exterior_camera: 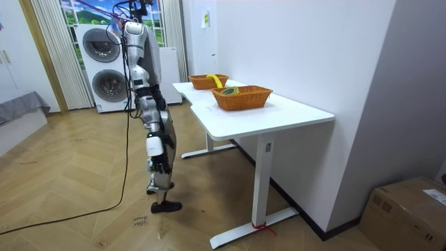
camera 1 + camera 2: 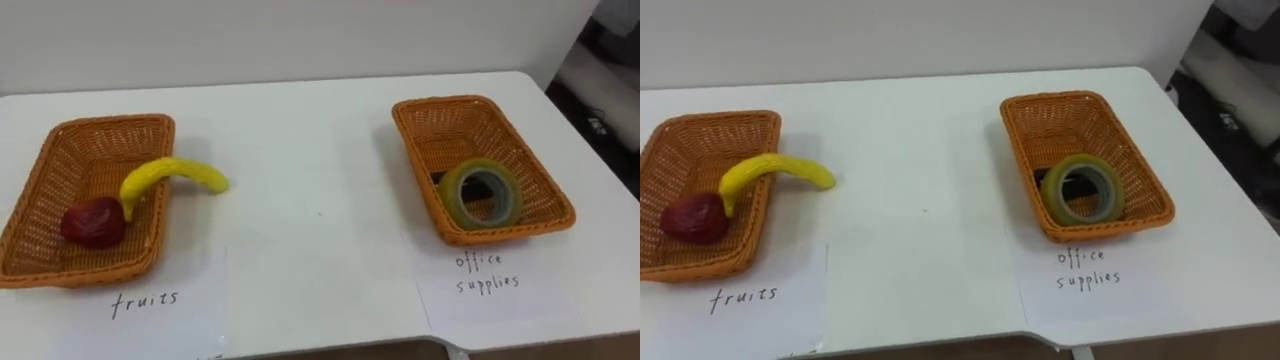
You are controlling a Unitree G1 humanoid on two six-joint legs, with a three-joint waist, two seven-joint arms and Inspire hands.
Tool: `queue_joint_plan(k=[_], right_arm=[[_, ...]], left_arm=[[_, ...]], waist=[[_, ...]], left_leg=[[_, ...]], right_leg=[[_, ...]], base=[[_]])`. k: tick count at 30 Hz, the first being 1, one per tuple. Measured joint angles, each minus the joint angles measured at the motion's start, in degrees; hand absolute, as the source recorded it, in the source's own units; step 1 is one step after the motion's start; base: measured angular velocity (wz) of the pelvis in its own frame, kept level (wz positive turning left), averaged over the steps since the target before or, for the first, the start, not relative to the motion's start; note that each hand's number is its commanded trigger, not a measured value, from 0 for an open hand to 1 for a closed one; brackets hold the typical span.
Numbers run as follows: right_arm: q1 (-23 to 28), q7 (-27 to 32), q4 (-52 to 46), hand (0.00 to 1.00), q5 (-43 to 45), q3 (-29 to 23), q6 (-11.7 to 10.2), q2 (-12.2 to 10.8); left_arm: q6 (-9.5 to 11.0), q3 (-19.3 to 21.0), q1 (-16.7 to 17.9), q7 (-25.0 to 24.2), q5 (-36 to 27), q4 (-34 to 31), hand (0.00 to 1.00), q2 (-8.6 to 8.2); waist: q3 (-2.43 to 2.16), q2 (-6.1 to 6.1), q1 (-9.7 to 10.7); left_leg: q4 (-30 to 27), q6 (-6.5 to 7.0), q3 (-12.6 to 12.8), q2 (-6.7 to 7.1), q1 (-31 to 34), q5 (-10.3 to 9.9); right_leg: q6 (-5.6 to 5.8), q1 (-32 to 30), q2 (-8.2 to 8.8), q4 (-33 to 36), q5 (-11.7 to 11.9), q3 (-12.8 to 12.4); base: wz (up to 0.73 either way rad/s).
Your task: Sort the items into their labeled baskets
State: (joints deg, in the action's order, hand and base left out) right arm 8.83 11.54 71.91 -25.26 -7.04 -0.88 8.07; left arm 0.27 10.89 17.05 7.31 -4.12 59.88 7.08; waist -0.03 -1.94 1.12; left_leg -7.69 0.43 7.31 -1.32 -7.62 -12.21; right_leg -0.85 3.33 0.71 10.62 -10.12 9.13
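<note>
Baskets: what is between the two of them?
Bare white table, except the banana poking its end over the rim of the fruit basket, seen in both eye views.

Slim humanoid frame. Silver-grey shell up top, dark joints and legs, white patches. Dark cable trails off.

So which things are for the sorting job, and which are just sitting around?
For the job:
banana
red fruit
roll of tape
fruits basket
office supplies basket
paper labels

Just lying about:
washing machines
cardboard box
</note>
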Motion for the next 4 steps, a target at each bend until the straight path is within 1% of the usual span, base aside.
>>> queue_joint_plan(k=[3,4], right_arm=[[-1.49,-3.72,-0.05,0.0,4.12,4.1,0.95,-1.04],[-2.11,-5.06,-0.08,0.0,5.95,5.86,1.01,-1.42]], left_arm=[[0.0,-0.76,-0.22,1.12,-0.02,0.09,0.0,-0.35],[-0.02,-1.12,-0.14,1.26,0.06,0.49,0.0,-0.6]], waist=[[0.03,0.05,-0.35],[0.04,0.17,-0.88]], left_leg=[[-0.13,0.0,-0.87,0.06,-0.09,0.0],[-0.18,0.0,-1.14,0.08,0.04,0.0]], right_leg=[[0.0,0.68,0.09,-0.48,0.0,0.79],[0.02,0.78,0.12,-0.95,0.02,1.16]], base=[[0.15],[0.1]])
